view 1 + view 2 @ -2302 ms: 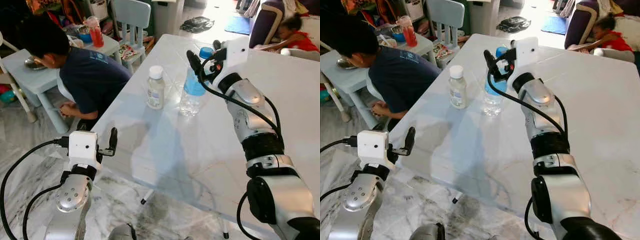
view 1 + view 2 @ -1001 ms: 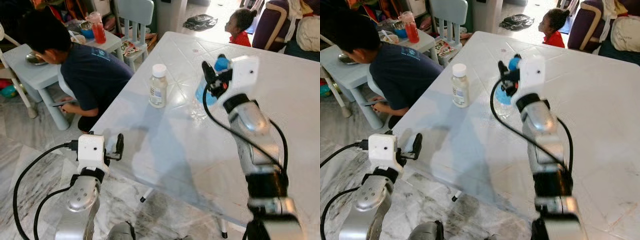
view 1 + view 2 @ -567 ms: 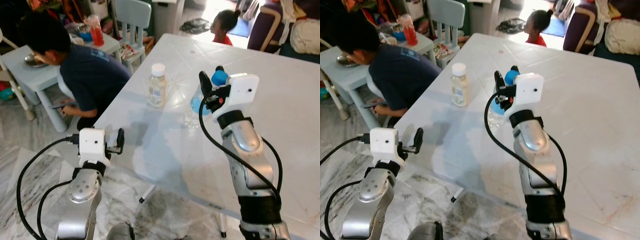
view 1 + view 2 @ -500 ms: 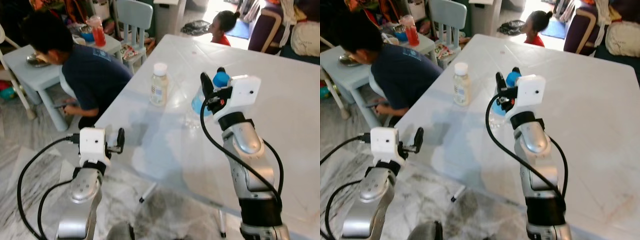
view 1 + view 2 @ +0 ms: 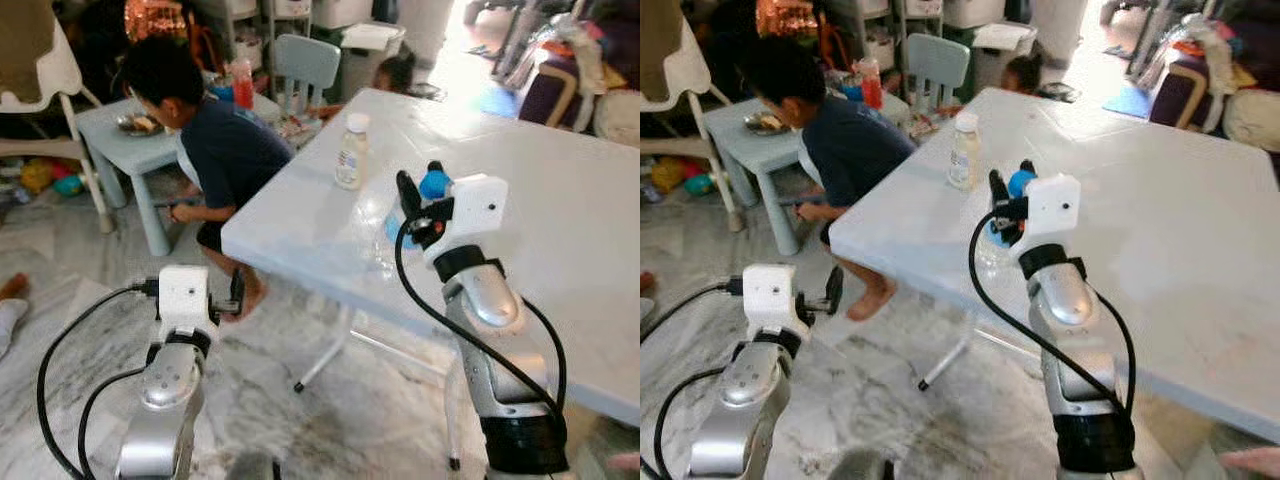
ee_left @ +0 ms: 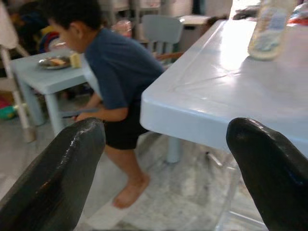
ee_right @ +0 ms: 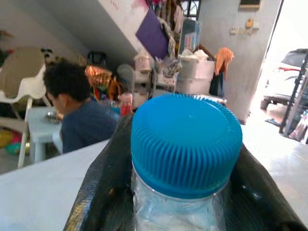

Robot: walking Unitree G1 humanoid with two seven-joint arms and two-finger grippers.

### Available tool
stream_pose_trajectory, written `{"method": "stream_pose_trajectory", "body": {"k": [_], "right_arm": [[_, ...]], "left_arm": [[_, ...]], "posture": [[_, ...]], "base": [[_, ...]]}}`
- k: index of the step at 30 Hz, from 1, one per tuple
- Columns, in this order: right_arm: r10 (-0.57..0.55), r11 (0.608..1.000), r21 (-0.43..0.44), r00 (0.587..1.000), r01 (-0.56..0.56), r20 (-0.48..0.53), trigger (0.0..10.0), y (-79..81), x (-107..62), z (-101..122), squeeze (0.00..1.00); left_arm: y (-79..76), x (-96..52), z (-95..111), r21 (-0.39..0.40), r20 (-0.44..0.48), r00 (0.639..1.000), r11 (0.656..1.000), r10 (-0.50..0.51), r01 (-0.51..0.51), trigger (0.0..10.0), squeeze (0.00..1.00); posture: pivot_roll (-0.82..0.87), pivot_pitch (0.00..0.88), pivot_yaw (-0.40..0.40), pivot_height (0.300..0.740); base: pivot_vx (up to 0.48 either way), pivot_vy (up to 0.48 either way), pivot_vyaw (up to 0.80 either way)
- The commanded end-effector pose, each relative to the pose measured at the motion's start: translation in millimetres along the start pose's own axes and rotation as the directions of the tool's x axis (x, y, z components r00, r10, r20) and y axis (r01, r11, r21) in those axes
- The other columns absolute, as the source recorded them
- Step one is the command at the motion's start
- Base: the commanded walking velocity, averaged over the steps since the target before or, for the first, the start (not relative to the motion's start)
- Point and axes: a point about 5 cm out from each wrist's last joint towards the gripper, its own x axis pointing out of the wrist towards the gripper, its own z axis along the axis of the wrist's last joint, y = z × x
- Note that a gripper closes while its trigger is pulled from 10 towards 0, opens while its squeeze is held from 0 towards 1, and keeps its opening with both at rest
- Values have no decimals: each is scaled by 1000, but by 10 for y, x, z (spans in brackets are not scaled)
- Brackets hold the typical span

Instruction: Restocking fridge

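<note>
Your right gripper is clamped on the clear water bottle, its two black fingers pressed against either side of the neck just under the blue cap (the right wrist view shows the ribbed cap squeezed between them). The bottle is held upright above the near edge of the white table, and you cannot tell whether its base touches the tabletop.

At about 11 o'clock from that bottle, well apart from it, a second small bottle with a white cap stands upright on the table near its far left corner.

Your left gripper hangs low at 8 o'clock from the table corner, over the marble floor, its fingers spread wide with nothing between them.

Off at 10 o'clock, a person in a dark blue shirt bends beside a small pale blue table that carries a plate and a red cup. A pale blue child's chair stands beyond them.
</note>
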Motion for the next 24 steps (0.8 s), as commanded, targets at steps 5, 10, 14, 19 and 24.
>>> {"method": "stream_pose_trajectory", "body": {"k": [5,10,14,19,24], "right_arm": [[48,999,29,994,-45,-96,10000,48,-79,-209,0],[36,999,28,995,-33,-91,10000,5,-143,-222,0],[19,1000,26,993,-16,-114,10000,-37,-202,-276,0],[35,999,24,988,-32,-151,10000,6,-337,-378,0],[47,999,19,986,-44,-159,10000,51,-357,-413,0]], "left_arm": [[-11,-3,7,12,16,1000,1000,3,-3,10000,0],[116,-66,-63,34,9,999,998,52,-53,10000,0],[176,-99,-102,49,-3,998,996,71,-70,10000,0],[218,-136,-138,64,-6,996,994,89,-88,10000,0],[149,-114,-155,57,-7,998,996,70,-70,10000,0]], "posture": [[88,26,-36,740],[75,16,-35,740],[77,14,-38,740],[80,1,-40,740],[80,0,-48,740]], "base": [[0,0,800],[0,0,800],[0,0,800],[0,0,800],[0,-103,800]]}}
